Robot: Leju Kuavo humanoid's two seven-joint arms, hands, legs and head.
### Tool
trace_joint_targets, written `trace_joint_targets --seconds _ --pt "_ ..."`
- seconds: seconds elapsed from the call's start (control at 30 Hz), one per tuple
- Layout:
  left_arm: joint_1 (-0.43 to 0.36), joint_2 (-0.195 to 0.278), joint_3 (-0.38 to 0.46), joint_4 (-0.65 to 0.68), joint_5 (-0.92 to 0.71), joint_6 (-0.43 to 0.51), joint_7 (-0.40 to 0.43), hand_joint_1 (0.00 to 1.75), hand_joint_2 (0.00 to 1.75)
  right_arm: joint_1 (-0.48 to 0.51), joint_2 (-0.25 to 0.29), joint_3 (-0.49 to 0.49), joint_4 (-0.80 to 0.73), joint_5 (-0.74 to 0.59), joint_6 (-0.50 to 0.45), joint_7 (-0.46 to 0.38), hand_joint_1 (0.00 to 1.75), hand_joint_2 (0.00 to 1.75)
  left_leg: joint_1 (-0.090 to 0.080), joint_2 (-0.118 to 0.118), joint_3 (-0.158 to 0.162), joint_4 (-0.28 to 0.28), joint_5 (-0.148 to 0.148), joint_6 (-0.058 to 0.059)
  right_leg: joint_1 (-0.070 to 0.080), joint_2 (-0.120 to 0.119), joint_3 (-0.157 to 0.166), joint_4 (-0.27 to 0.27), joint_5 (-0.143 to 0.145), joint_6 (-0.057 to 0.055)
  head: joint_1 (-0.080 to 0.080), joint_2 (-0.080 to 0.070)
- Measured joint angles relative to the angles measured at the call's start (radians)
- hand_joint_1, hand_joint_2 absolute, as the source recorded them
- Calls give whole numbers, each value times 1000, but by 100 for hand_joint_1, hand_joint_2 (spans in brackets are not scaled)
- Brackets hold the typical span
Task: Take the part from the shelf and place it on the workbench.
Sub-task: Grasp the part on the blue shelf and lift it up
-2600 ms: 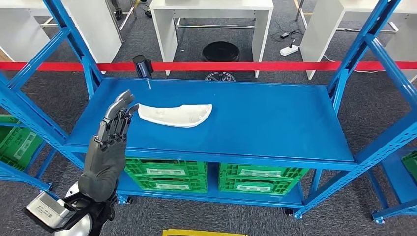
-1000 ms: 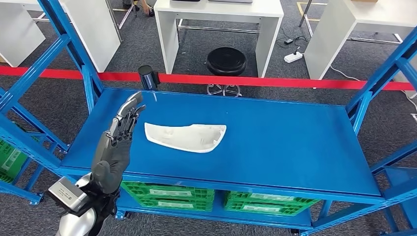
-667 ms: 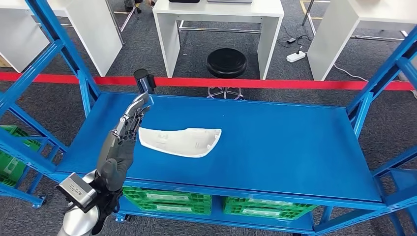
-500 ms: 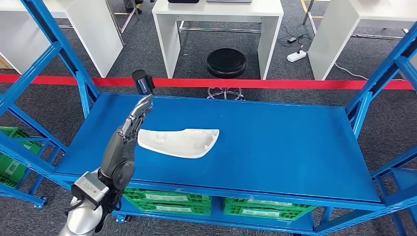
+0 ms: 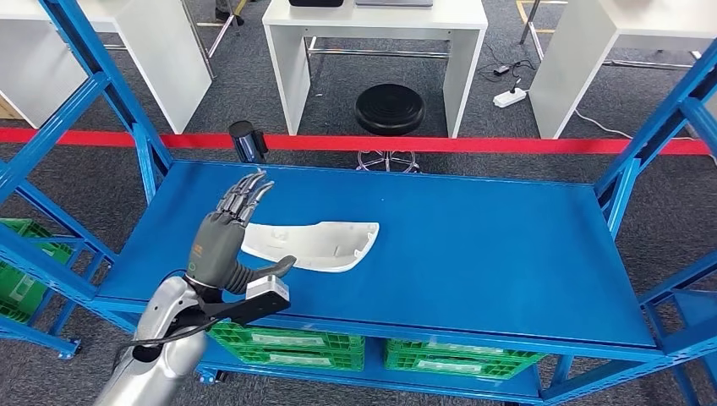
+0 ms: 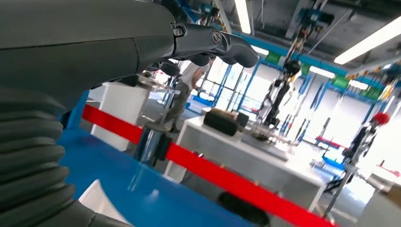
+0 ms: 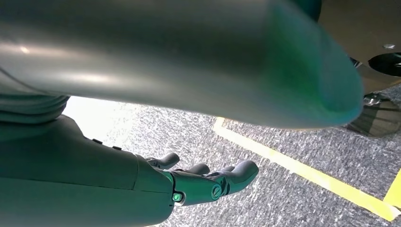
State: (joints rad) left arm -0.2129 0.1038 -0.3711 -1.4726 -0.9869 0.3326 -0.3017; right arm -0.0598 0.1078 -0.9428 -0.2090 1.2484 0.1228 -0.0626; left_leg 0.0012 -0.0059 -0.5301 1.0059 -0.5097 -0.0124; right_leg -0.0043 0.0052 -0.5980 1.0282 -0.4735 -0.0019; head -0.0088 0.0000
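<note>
A white curved plastic part (image 5: 317,243) lies flat on the blue shelf top (image 5: 473,245), left of its middle. My left hand (image 5: 227,233) hovers over the part's left end, palm turned toward it, fingers spread, thumb stretched along the part's near edge; it holds nothing. In the left wrist view that hand (image 6: 94,42) has its fingers (image 6: 222,42) extended above the shelf, and a white corner of the part (image 6: 97,201) shows below. My right hand (image 7: 189,182) hangs over grey carpet with its fingers loosely apart and empty.
A red barrier tape (image 5: 440,144) runs behind the shelf, with a dark post (image 5: 245,139) at the back left corner. Blue uprights (image 5: 101,80) flank both ends. Green crates (image 5: 313,338) sit on the lower level. White tables (image 5: 376,25) and a black stool (image 5: 391,108) stand beyond.
My left hand has rotated from edge-on to palm facing the part and come over its left end, thumb swinging out. The whole view shifted as I stepped closer earlier; the part stays put.
</note>
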Motion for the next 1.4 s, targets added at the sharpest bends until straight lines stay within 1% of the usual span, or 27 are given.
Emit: trace_joint_targets --seconds 0.2,0.5,0.87,1.13,1.4 --pt "-53 6 -23 151 -58 17 4 0 175 0 0 0 0 -1 0 0 0 0 -1 0 0 0 0 0 0 0 0 -1 0 0 0 0" --pt "-113 -4 -76 299 -100 20 -1 0 175 0 0 0 0 -9 0 1 0 0 -1 0 0 0 0 1 -1 0 0 -1 0 1 0 0" --pt "-160 -32 -106 416 -60 20 -15 0 175 1 -1 0 0 -5 0 0 0 0 -1 0 0 0 0 1 -1 0 0 -1 0 1 0 0" --pt "-179 -34 -107 489 -69 2 39 0 175 1 -1 0 0 0 0 3 0 0 -1 0 0 0 0 1 -1 0 0 -1 0 0 0 0" --pt "-191 -36 -108 539 -52 -19 37 0 175 1 -1 0 0 -3 0 0 0 0 -1 0 0 0 0 1 -1 0 0 -1 0 1 0 0"
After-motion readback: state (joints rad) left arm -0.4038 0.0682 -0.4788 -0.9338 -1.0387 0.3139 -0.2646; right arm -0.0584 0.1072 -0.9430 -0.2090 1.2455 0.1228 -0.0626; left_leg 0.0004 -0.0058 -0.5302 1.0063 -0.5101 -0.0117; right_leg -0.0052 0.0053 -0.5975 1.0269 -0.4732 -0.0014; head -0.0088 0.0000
